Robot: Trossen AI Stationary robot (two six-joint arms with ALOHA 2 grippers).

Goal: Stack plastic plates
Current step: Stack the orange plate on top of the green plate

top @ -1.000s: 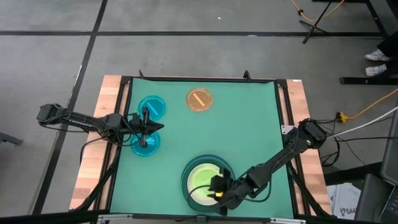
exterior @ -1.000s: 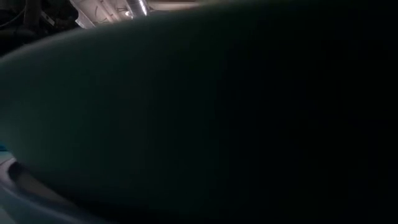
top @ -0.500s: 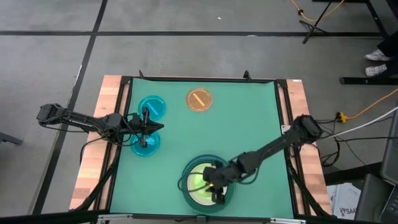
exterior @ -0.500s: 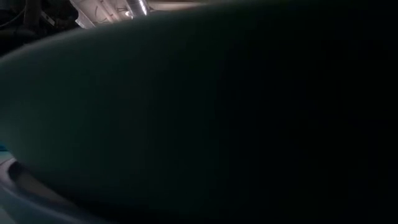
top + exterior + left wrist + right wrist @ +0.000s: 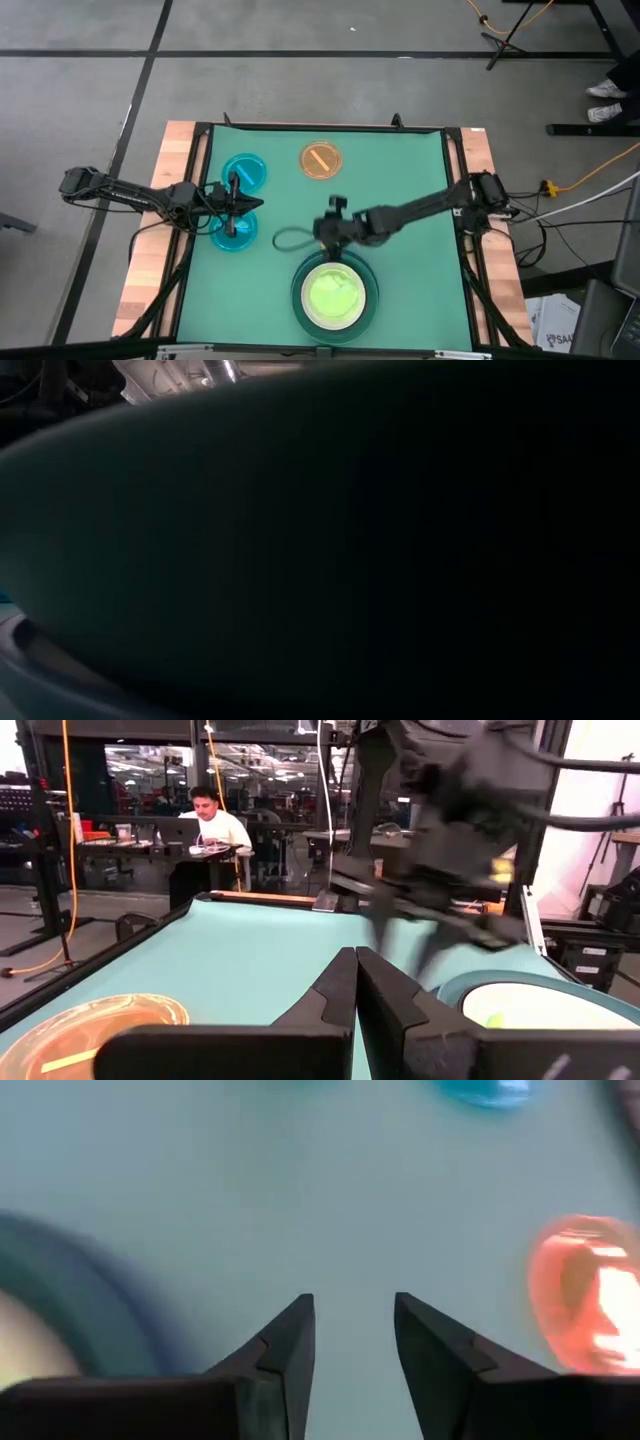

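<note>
Grey concrete floor surrounds the table; its green mat (image 5: pixel 400 180) is framed by wooden edge strips, and a person sits at a desk in the room beyond, seen in the left wrist view.

Stack at the near mat edge: light green plate (image 5: pixel 334 297) on top, nested in a white rim, with the dark green plate (image 5: pixel 366 272) showing as the outer ring. Lower plates cannot be told apart.

Orange plate (image 5: pixel 321 160) lies alone near the far edge. Two translucent cyan plates (image 5: pixel 244 170) lie by the left edge, one nearer the far side, one nearer the front, just beside each other.

Left gripper (image 5: pixel 234 200) sits over the gap between the cyan plates, fingers (image 5: pixel 340 982) pressed together, holding nothing.

Right gripper (image 5: pixel 327 228) hovers over bare mat just beyond the stack, fingers (image 5: pixel 290 1342) apart and empty. Mat centre and right half are open.

Low view is blocked by a dark green surface.
</note>
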